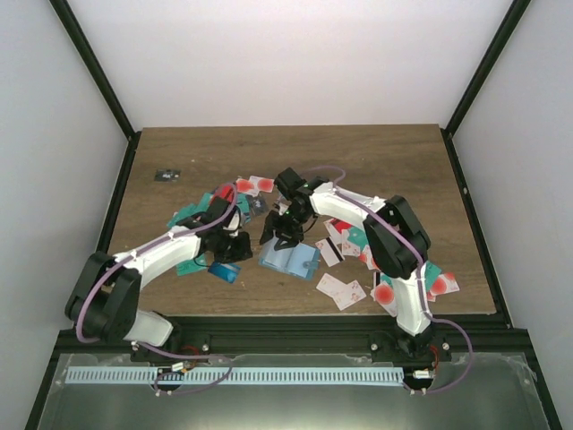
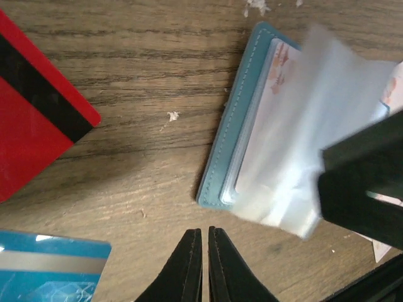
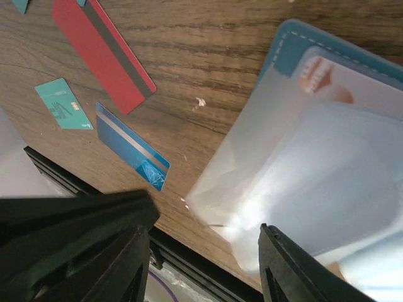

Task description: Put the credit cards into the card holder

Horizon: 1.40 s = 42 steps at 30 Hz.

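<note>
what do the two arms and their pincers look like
The left arm and right arm have white shells with bulky black joints and a thin lilac cable running along them. The left pincer is matte black with slim tapered fingers; the right pincer is black too, with the same slim tapered ones.

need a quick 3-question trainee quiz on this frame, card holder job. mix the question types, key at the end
1. True or false: the left hand is shut and holds nothing.
2. In the left wrist view, which card lies to the upper left of the card holder? A) red with a dark stripe B) plain white C) black
3. Fill in: the hand with its jaws apart over the card holder's clear sleeves is the ___ hand.

Key
1. True.
2. A, the red card.
3. Right: the right hand.
</note>
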### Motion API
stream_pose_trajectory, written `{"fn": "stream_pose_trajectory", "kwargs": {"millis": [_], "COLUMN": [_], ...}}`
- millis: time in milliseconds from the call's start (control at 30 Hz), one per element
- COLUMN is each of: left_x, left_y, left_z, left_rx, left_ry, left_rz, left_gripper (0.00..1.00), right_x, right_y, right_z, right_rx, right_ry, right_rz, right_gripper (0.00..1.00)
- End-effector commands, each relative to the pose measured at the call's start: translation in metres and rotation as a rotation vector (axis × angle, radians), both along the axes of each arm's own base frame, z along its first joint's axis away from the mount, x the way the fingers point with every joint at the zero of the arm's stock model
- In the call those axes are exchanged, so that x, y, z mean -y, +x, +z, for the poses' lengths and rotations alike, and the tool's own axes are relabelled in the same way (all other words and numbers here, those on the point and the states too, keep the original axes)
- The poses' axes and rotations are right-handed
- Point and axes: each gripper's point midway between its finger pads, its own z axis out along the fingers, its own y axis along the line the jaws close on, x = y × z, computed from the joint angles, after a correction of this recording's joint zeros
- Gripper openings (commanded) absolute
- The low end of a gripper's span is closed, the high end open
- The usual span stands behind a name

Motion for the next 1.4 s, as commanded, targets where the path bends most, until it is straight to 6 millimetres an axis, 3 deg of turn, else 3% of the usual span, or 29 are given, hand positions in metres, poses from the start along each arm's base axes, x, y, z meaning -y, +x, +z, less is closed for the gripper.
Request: {"fn": "stream_pose_trajectory", "kwargs": {"millis": [0,267,467,667,800,933,1167,1367], "left_x": [-0.009,-0.004,0.015,0.027,0.040,0.046,0.059,0.067], "left_y": [-0.002,0.002,0.006,0.017,0.021,0.023,0.026,0.026], "left_z": [0.017,0.044,0.058,0.058,0.048,0.030,0.015,0.002], "left_rx": [0.057,0.156,0.186,0.213,0.195,0.152,0.114,0.078], "left_ry": [0.010,-0.045,-0.131,-0.126,-0.129,-0.093,-0.081,-0.060], "left_rz": [0.009,-0.015,-0.087,-0.170,-0.244,-0.294,-0.344,-0.366], "left_gripper": [0.08,0.14,0.23,0.39,0.46,0.49,0.49,0.47], "right_x": [-0.021,-0.041,-0.045,-0.006,0.034,0.065,0.099,0.110], "right_y": [0.008,0.018,0.028,0.035,0.030,0.011,-0.017,-0.022], "right_z": [0.006,0.017,0.049,0.071,0.062,0.044,0.022,0.016], "right_rx": [0.025,0.102,0.199,0.299,0.313,0.295,0.274,0.268], "right_ry": [0.062,0.196,0.286,0.250,0.164,0.101,0.031,0.011], "right_rz": [0.022,0.077,0.110,0.056,-0.001,-0.028,-0.064,-0.074], "right_gripper": [0.50,0.54,0.58,0.59,0.59,0.59,0.59,0.59]}}
